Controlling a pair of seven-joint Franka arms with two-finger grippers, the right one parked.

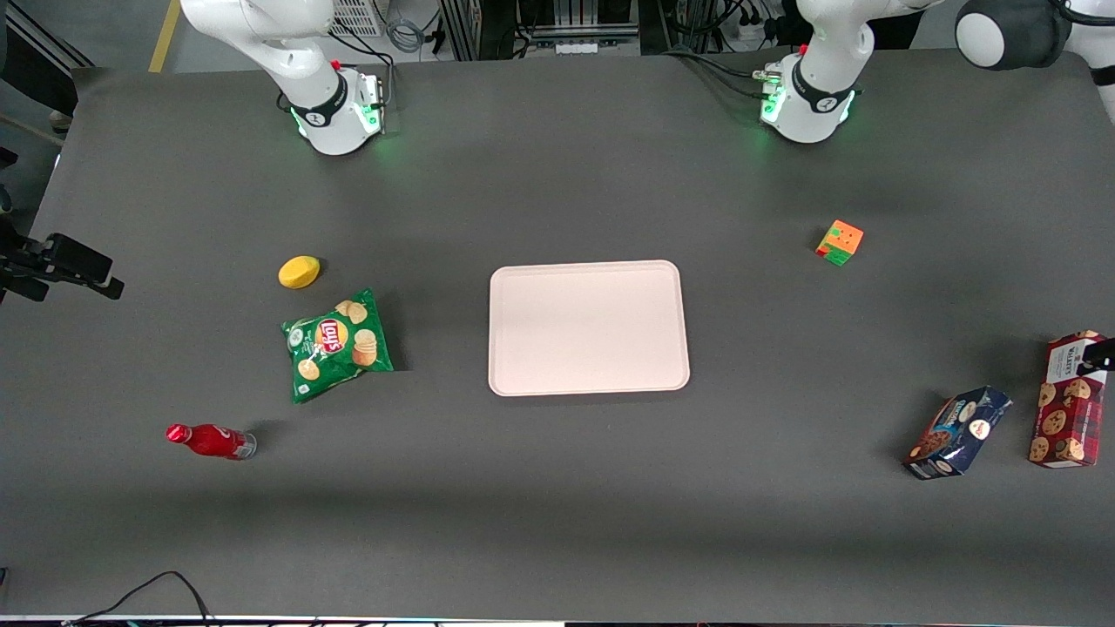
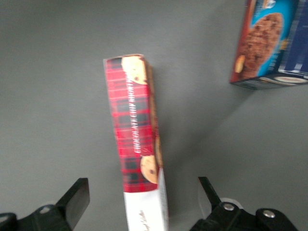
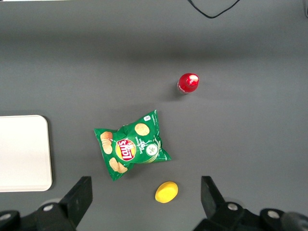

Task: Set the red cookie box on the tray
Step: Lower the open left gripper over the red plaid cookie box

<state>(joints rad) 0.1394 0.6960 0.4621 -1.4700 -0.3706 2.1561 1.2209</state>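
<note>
red cookie box (image 1: pixel 1066 399) at right edge of front frame, on table, well apart from tray (image 1: pixel 588 327) at centre | gripper (image 2: pixel 142 204) above box's white-label end, fingers apart, straddling it, no contact seen | grasp, lift, carry, placing all left

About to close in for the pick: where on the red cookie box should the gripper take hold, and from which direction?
Come straight down from above and pinch the red cookie box across its narrow width, near mid-length. It stands on a long edge on the table, so its two broad faces offer flat, parallel surfaces. The open gripper already straddles the white-label end; moving toward the middle would likely balance it better. The blue cookie package stands apart.
</note>
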